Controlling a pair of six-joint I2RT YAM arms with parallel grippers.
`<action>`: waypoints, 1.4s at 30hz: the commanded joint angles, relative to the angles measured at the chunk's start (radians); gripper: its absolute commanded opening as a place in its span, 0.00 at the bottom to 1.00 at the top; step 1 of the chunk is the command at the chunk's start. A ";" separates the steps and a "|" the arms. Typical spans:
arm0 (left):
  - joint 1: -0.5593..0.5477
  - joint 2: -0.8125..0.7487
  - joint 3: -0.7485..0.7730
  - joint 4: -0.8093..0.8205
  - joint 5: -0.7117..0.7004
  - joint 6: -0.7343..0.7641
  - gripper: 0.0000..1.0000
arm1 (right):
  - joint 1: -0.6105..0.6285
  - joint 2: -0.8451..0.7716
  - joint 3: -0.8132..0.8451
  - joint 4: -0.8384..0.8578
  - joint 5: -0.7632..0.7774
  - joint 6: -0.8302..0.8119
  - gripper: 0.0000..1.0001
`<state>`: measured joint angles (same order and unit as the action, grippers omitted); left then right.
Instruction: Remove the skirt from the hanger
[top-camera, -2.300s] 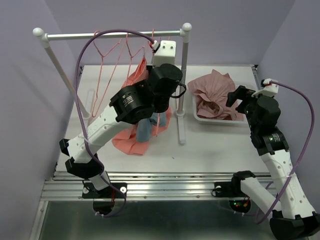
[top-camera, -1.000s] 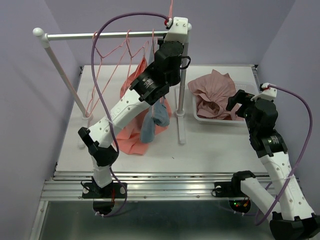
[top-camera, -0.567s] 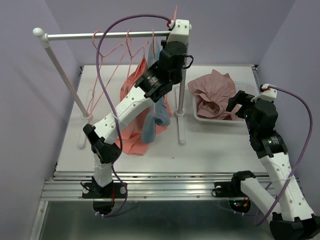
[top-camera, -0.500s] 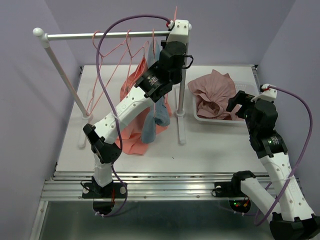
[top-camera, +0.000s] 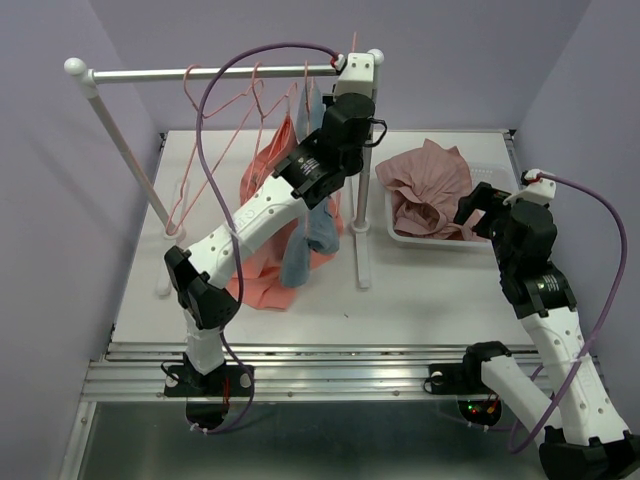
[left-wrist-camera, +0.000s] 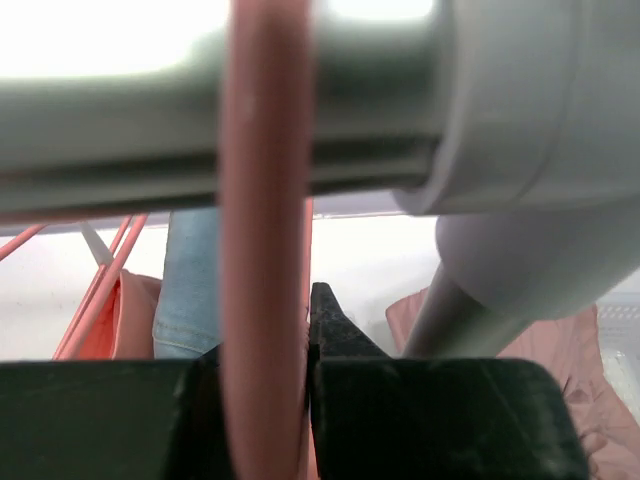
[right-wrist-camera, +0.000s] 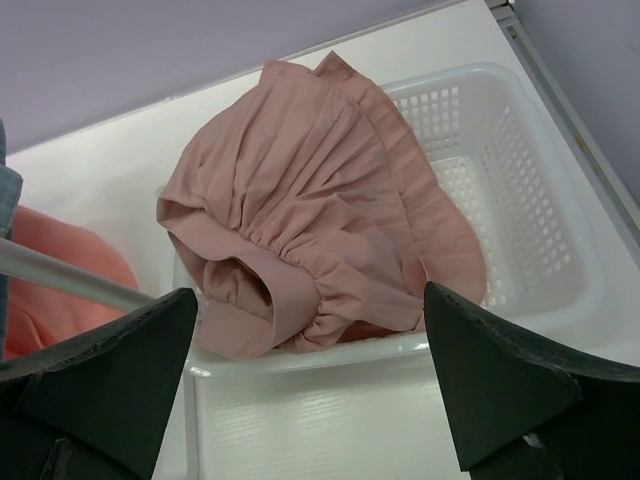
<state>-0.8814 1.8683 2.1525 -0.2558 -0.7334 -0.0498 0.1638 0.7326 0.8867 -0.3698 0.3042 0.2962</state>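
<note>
There are two robot arms (top-camera: 255, 215), one rack (top-camera: 200, 72) and one basket (top-camera: 430, 243). Three clothes show: one skirt (top-camera: 262, 285), one blue piece (top-camera: 300, 262), one pink piece (top-camera: 425, 185).

Salmon-coral on the skirt (top-camera: 262, 285) under the pale grey rack (top-camera: 200, 72); grey-blue on the smaller garment (top-camera: 300, 262); dusty mauve-pink on the ruffled garment (right-wrist-camera: 300, 220); white latticework on the basket (right-wrist-camera: 520, 200); pink on the hanger (left-wrist-camera: 262, 300).

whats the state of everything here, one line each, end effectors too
left end effector: shut on the hanger
right end effector: open, holding nothing, above the basket
hanger: up at the rail, hook clamped
skirt: hanging, hem bunched on the table
blue garment: hanging by the skirt
mauve garment: crumpled in the basket
</note>
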 joint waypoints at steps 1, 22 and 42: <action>0.002 -0.092 -0.040 0.010 -0.003 -0.045 0.00 | -0.004 -0.016 0.005 -0.008 0.009 0.009 1.00; -0.103 -0.348 -0.216 -0.028 0.187 -0.078 0.99 | -0.004 -0.030 0.017 -0.044 -0.020 0.023 1.00; -0.191 -0.580 -0.419 -0.086 -0.051 -0.142 0.99 | -0.004 -0.059 0.009 -0.109 -0.080 0.012 1.00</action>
<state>-1.1206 1.3205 1.7462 -0.3374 -0.7238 -0.1608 0.1638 0.6865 0.8867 -0.4736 0.2424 0.3141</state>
